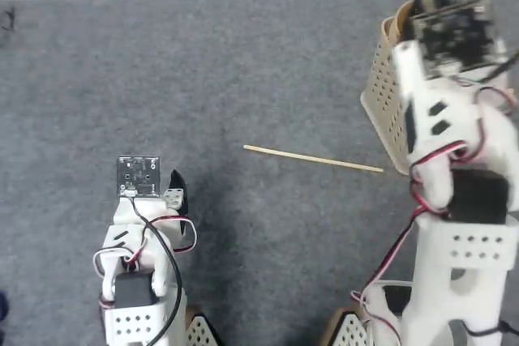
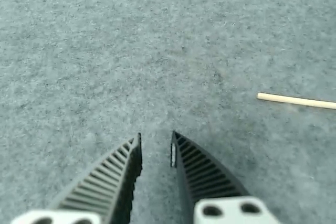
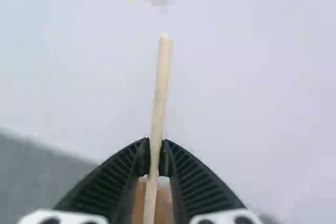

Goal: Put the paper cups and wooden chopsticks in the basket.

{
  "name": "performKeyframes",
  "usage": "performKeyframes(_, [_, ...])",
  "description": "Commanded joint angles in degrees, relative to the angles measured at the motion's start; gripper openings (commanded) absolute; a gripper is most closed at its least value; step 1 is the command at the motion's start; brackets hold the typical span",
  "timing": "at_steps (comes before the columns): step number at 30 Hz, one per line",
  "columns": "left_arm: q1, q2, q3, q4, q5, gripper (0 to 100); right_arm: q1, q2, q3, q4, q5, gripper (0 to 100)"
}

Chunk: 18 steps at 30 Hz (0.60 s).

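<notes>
Chopsticks were in two places. The held chopstick was clamped between the jaws of the right gripper, its long free end pointing away from the wrist. That grip near one end probably served to let it drop lengthwise into a container.

In the high view the right arm hung over the basket, which stood at about 2 o'clock on the desk. The arm covered the basket's opening. Whether any paper cups lay inside could not be told.

The loose chopstick lay flat near the middle of the desk, its ends toward 9 and 3 o'clock. The 3 o'clock end was just beside the basket's wall.

The left gripper sat at about 7 o'clock, low over the grey surface with its jaws slightly apart and holding nothing. The loose chopstick lay toward 2 o'clock from it, well apart, so that one likely remained to be collected.
</notes>
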<state>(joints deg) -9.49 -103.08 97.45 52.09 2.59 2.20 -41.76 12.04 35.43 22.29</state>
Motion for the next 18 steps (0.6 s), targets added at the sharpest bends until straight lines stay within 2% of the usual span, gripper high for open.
performKeyframes(1, [0.26,-0.97,-0.92,0.26,-0.7,9,4.79,1.63,0.97,-11.47,-6.42,0.7])
performKeyframes(4, [0.18,-0.97,-0.92,0.26,-0.7,9,7.96,1.89,3.78,-14.73,-15.56,0.7])
performKeyframes(7, [0.26,-0.97,-0.92,0.26,-0.7,9,9.89,1.89,7.65,-15.6,-20.22,0.7])
performKeyframes(16, [0.44,-0.97,-0.92,0.0,-0.7,9,12.35,-1.36,22.68,-24.22,-20.22,1.0])
performKeyframes(18, [0.44,-0.97,-0.92,0.0,-0.7,9,12.35,-2.51,24.26,-24.84,-20.13,5.4])
